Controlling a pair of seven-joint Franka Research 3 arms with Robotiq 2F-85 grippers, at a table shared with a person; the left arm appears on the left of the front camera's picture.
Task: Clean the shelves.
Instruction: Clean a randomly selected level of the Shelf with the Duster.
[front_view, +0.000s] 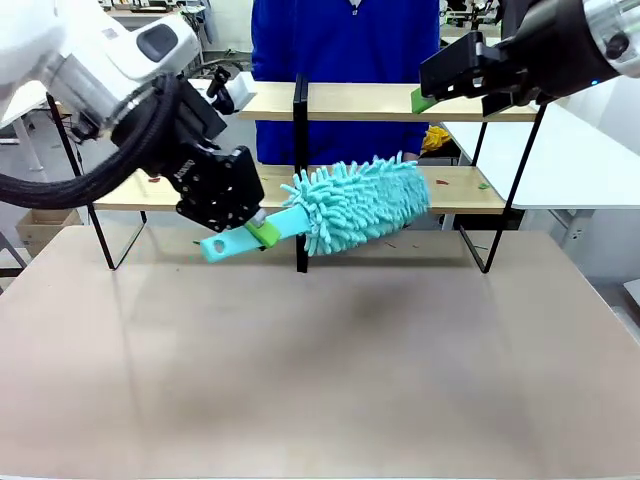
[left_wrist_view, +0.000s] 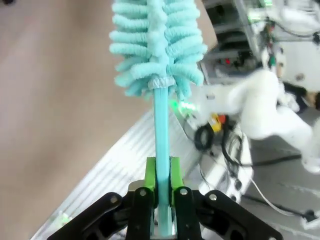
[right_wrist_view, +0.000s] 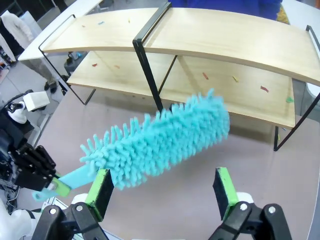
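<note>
My left gripper (front_view: 255, 232) is clamped low on the duster (front_view: 360, 205) handle to aim its fluffy head at the shelves (front_view: 470, 190) — right gripper (front_view: 425, 98) hovers above, jaws apart, empty.

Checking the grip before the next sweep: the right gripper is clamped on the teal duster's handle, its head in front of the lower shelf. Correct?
No: it is the left gripper that is clamped on the handle of the teal duster, as the left wrist view shows. The rest stands.

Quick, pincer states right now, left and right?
Left pincer: closed on the handle of the turquoise duster.
Right pincer: open, holding nothing.
</note>
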